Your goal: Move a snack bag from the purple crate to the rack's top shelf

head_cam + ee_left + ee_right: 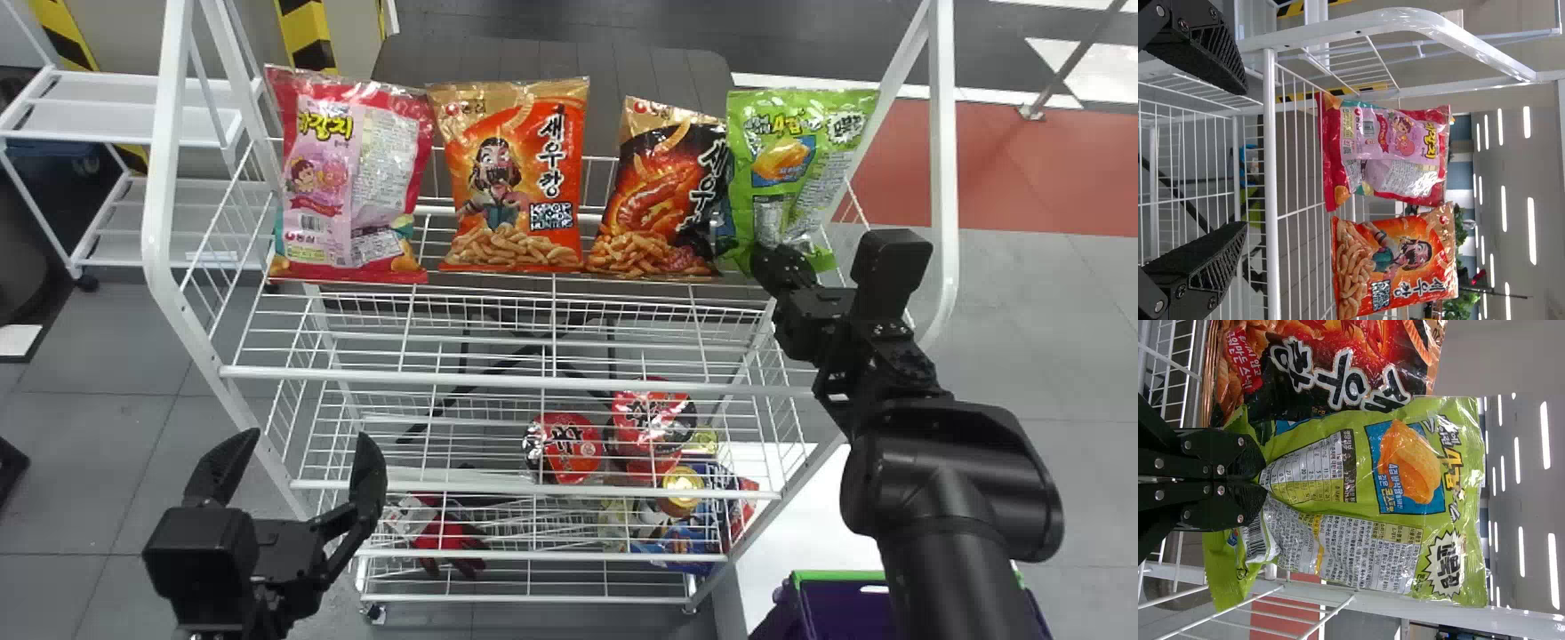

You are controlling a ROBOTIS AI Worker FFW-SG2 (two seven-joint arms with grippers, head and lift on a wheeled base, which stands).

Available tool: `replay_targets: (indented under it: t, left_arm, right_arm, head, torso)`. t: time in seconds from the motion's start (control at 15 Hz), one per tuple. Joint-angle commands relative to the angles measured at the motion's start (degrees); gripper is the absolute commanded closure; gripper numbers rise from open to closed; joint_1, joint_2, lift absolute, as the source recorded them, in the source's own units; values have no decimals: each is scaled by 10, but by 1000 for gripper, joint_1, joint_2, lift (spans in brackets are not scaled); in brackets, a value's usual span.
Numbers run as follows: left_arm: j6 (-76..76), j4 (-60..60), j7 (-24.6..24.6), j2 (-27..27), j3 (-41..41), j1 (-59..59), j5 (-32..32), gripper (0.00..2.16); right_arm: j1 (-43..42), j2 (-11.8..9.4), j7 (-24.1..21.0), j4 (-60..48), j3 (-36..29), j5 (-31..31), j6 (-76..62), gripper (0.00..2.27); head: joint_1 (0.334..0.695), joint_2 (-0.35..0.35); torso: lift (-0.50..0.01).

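One green snack bag [796,164] was found at the right end of the rack's top shelf [498,380], pinched low on its printed face by the right gripper [1265,480], whose fingers were closed on a fold of film. Its long axis ran near upright, the bulk rising above the claw; the right arm was plainly the nearer. Whether the base bore on the wires could not be determined. In this inspector's judgement placement was all but complete: release and a straight withdrawal towards the robot remained, with a risk of the bag tipping or its film catching.

The film was glossy, crinkled and softly bulged. Just to its left stood a black-and-orange bag [653,196], then an orange bag [514,178] and a pink-and-red bag [348,178], all of shiny film. The shelf was of thin white wire. The left gripper [302,440] was idle before the rack's left side, fingers spread. The purple crate [845,613], rigid with a green rim, sat low at the right.
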Motion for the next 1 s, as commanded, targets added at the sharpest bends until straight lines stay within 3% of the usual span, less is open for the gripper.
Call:
replay_targets:
  t: [0.0, 0.2, 0.93]
  left_arm:
    - [-1, 1, 0, 0, -1, -1, 1, 117]
    - [-1, 2, 0, -1, -1, -2, 1, 117]
    - [1, 1, 1, -1, -5, 1, -3, 117]
  right_arm:
    - [0, 1, 0, 3, -1, -1, -13, 1457]
    - [0, 1, 0, 13, -1, 10, -40, 309]
    - [20, 1, -3, 4, -9, 14, -66, 205]
  head:
    - [695, -88]
    - [695, -88]
    - [695, -104]
  torso:
    - [0]
    - [0]
    - [0]
